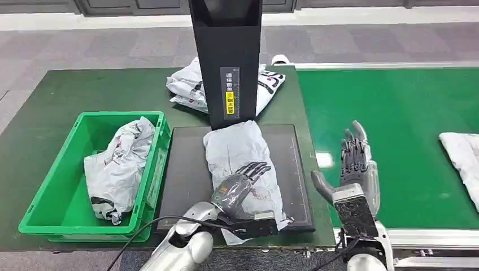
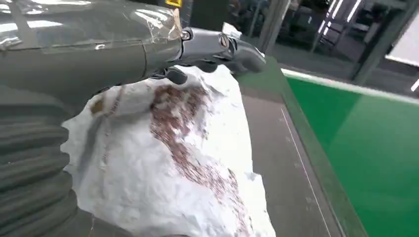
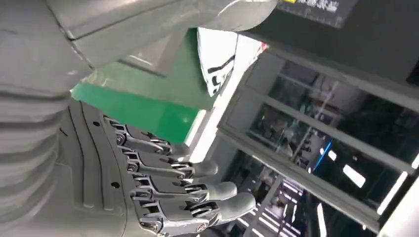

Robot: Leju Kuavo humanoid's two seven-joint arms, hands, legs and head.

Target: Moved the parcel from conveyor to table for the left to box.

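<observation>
A crumpled grey parcel (image 1: 237,148) lies on the black plate (image 1: 183,169) in the middle of the green table. My left hand (image 1: 242,185) is moving over the parcel's near end with its fingers spread over the top. In the left wrist view the fingers (image 2: 217,49) reach over the white, rust-stained parcel (image 2: 173,163) without closing around it. My right hand (image 1: 356,169) stands upright and open at the near edge of the green conveyor (image 1: 406,118), holding nothing; its fingers (image 3: 168,182) are straight and apart.
A green crate (image 1: 121,115) to the left of the plate holds another grey parcel (image 1: 118,164). A black post (image 1: 226,56) rises behind the plate, with white parcels (image 1: 268,84) piled at its base. One more parcel (image 1: 463,155) lies on the conveyor at the right.
</observation>
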